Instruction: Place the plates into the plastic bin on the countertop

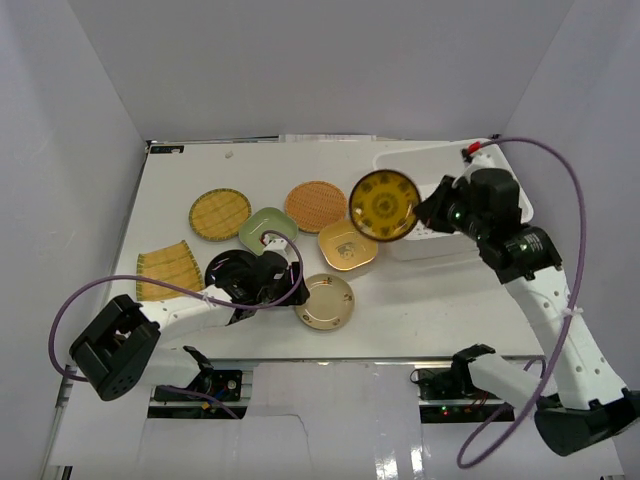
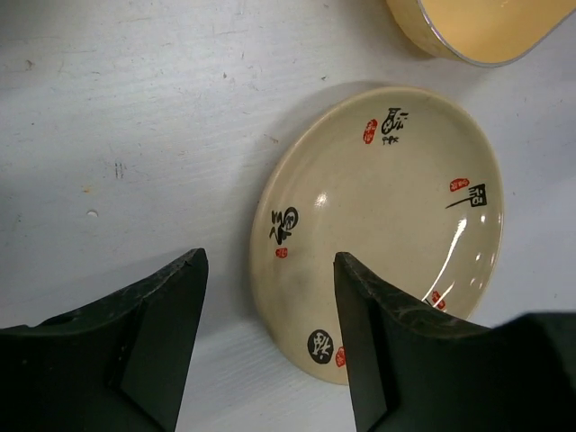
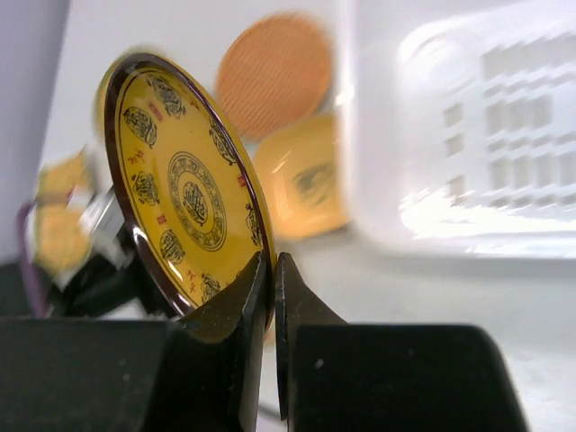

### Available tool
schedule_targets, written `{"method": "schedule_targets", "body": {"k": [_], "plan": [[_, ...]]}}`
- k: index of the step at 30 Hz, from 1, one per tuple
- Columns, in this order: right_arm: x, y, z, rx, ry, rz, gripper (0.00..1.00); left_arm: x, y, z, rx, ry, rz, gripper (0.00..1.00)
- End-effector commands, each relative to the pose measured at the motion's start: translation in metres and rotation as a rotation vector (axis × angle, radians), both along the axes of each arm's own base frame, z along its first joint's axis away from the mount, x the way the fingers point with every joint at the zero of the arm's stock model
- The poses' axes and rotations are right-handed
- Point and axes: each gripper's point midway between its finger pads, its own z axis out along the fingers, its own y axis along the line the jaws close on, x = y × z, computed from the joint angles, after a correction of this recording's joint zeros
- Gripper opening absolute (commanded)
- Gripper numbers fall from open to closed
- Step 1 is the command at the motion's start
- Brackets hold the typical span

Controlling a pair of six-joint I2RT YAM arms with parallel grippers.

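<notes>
My right gripper is shut on the rim of the dark brown-gold round plate and holds it tilted in the air, just left of the white plastic bin. In the right wrist view the fingers pinch the plate at the gripper, with the bin behind. My left gripper is open, low over the countertop. In the left wrist view the gripper straddles the near rim of the cream round plate, which lies flat.
On the countertop lie a woven yellow round plate, a woven orange round plate, a green squarish dish, a yellow squarish dish and a ribbed yellow rectangle. Grey walls stand around.
</notes>
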Motion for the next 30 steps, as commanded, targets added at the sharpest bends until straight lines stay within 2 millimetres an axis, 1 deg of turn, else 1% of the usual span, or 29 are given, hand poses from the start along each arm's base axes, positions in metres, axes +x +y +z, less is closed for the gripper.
{"method": "schedule_targets", "body": {"k": [1, 2, 3, 4, 5, 6, 7, 8, 10, 11, 13, 14, 15, 16, 17, 18, 19, 20, 21, 23, 24, 25, 26, 27, 28, 30], "plan": [[0.063, -0.063, 0.031, -0.110, -0.147, -0.235, 0.08, 0.003, -0.008, 0.006, -0.018, -0.022, -0.028, 0.68], [0.078, -0.091, 0.027, -0.135, -0.140, -0.323, 0.08, 0.001, -0.007, 0.002, -0.011, -0.012, -0.031, 0.68], [0.093, -0.100, 0.017, -0.156, -0.115, -0.351, 0.08, 0.001, -0.007, 0.001, -0.006, -0.010, -0.033, 0.66], [0.103, -0.118, 0.010, -0.168, -0.096, -0.397, 0.08, 0.001, -0.006, -0.001, -0.001, -0.008, -0.032, 0.65], [0.109, -0.119, 0.005, -0.158, -0.082, -0.391, 0.08, 0.001, -0.005, -0.003, 0.008, -0.006, -0.031, 0.64], [0.121, -0.123, -0.004, -0.166, -0.072, -0.402, 0.08, 0.000, -0.003, -0.006, 0.015, -0.004, -0.031, 0.61], [0.127, -0.133, -0.010, -0.193, -0.064, -0.434, 0.08, 0.000, -0.002, -0.006, 0.019, -0.006, -0.029, 0.59], [0.136, -0.137, -0.023, -0.215, -0.028, -0.443, 0.08, 0.000, -0.001, -0.007, 0.020, -0.007, -0.028, 0.56], [0.146, -0.144, -0.033, -0.246, -0.004, -0.454, 0.08, -0.002, 0.002, -0.009, 0.029, -0.004, -0.025, 0.50], [0.153, -0.150, -0.046, -0.280, 0.025, -0.468, 0.08, 0.001, 0.000, -0.008, 0.022, -0.017, -0.023, 0.48], [0.160, -0.155, -0.060, -0.298, 0.051, -0.470, 0.08, 0.003, -0.001, -0.007, 0.019, -0.026, -0.021, 0.43], [0.166, -0.155, -0.063, -0.301, 0.052, -0.466, 0.08, 0.004, 0.000, -0.008, 0.023, -0.025, -0.019, 0.38], [0.172, -0.155, -0.079, -0.319, 0.086, -0.453, 0.08, 0.004, 0.000, -0.010, 0.029, -0.022, -0.021, 0.33], [0.175, -0.155, -0.085, -0.325, 0.101, -0.453, 0.08, 0.004, 0.000, -0.010, 0.032, -0.021, -0.022, 0.28], [0.178, -0.155, -0.089, -0.328, 0.112, -0.451, 0.08, 0.004, 0.000, -0.011, 0.033, -0.020, -0.022, 0.16], [0.181, -0.154, -0.102, -0.334, 0.143, -0.444, 0.08, 0.004, 0.000, -0.011, 0.036, -0.020, -0.020, 0.11], [0.182, -0.154, -0.107, -0.331, 0.150, -0.442, 0.08, 0.004, 0.002, -0.012, 0.040, -0.017, -0.015, 0.05], [0.184, -0.154, -0.115, -0.330, 0.153, -0.445, 0.08, 0.004, 0.002, -0.012, 0.041, -0.017, -0.014, 0.00], [0.185, -0.155, -0.119, -0.331, 0.155, -0.448, 0.08, 0.003, 0.002, -0.011, 0.041, -0.017, -0.015, 0.00], [0.183, -0.160, -0.132, -0.355, 0.185, -0.467, 0.16, 0.004, 0.001, -0.004, 0.025, -0.028, -0.013, 0.00], [0.182, -0.161, -0.135, -0.363, 0.194, -0.471, 0.19, 0.000, 0.002, -0.005, 0.028, -0.012, -0.018, 0.00], [0.181, -0.162, -0.137, -0.372, 0.202, -0.473, 0.29, -0.001, 0.002, 0.002, 0.009, -0.023, -0.016, 0.00], [0.180, -0.163, -0.139, -0.377, 0.208, -0.475, 0.35, -0.002, 0.001, 0.008, -0.011, -0.028, -0.018, 0.00], [0.178, -0.163, -0.140, -0.378, 0.210, -0.473, 0.41, -0.003, -0.001, 0.013, -0.029, -0.034, -0.020, 0.00], [0.177, -0.162, -0.138, -0.374, 0.208, -0.470, 0.49, -0.005, -0.003, 0.025, -0.060, -0.048, -0.027, 0.00], [0.174, -0.160, -0.133, -0.365, 0.202, -0.463, 0.61, -0.010, -0.005, 0.037, -0.101, -0.051, -0.040, 0.00]]}}
